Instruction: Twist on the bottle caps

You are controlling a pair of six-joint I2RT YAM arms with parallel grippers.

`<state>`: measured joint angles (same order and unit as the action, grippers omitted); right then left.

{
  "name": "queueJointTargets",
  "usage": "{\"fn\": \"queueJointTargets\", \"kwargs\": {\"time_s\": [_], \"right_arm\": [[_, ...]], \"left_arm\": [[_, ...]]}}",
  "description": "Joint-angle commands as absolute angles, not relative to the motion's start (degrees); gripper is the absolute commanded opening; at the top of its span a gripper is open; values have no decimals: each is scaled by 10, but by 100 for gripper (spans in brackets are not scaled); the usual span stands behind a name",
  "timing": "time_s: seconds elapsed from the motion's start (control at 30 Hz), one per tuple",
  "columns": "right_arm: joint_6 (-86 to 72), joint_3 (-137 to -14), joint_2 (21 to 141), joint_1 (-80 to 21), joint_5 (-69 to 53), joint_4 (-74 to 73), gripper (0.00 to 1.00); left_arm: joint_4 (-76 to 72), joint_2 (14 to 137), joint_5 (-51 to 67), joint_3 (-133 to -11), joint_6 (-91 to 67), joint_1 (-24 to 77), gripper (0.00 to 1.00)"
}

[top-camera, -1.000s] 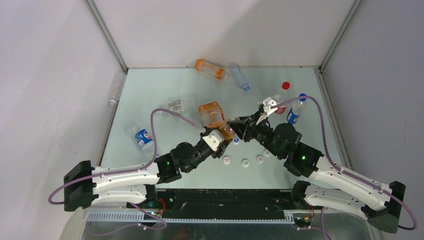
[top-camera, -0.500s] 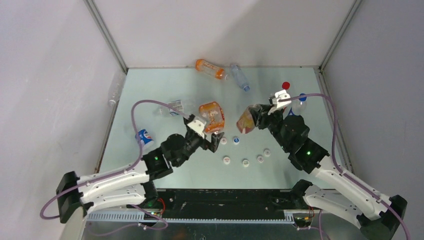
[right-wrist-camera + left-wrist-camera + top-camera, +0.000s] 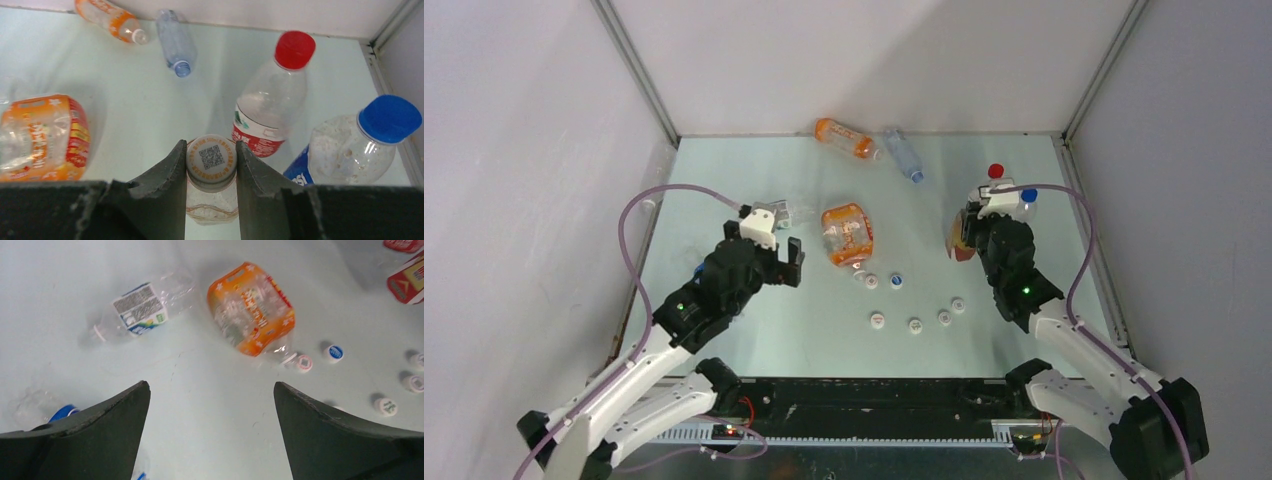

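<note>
The right gripper (image 3: 211,165) is pinching a bottle (image 3: 212,207) by its white cap (image 3: 211,156) (probably light, crushable plastic; the cap rim seems safest). The left gripper (image 3: 211,386) is gaping wide and empty, an orange bottle (image 3: 250,307) lying just ahead.

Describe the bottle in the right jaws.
The bottle is clear plastic, amber-orange lower down in the top view. A white cap printed with a QR code sits on its neck, and the right jaws pinch that cap from both sides. It is near the red-capped bottle and blue-capped bottle; its base is hidden.
</note>
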<state>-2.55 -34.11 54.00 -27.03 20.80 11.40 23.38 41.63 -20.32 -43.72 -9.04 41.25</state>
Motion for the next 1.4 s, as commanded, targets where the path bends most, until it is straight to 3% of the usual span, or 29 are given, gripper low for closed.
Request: {"fn": "queueJointTargets", "kwargs": {"time_s": [0.0,0.2,0.47,1.03,1.07,1.37], "right_arm": [[-32,-318,559,-247,209,215,0],[-28,-290,599,-241,215,262,4],[-45,-266,625,-238,221,279,24],[-60,-269,510,-237,192,195,88],[-62,-272,494,-237,188,172,95],[-123,-373,349,-237,129,-60,99]], "left_arm": [[278,395,-188,-425,-87,387,100],[278,395,-195,-410,-81,372,100],[269,367,-224,-397,-79,358,100],[228,318,-262,-383,-84,318,100],[230,318,-262,-383,-84,317,100],[219,275,-269,-387,-80,316,100]]}}
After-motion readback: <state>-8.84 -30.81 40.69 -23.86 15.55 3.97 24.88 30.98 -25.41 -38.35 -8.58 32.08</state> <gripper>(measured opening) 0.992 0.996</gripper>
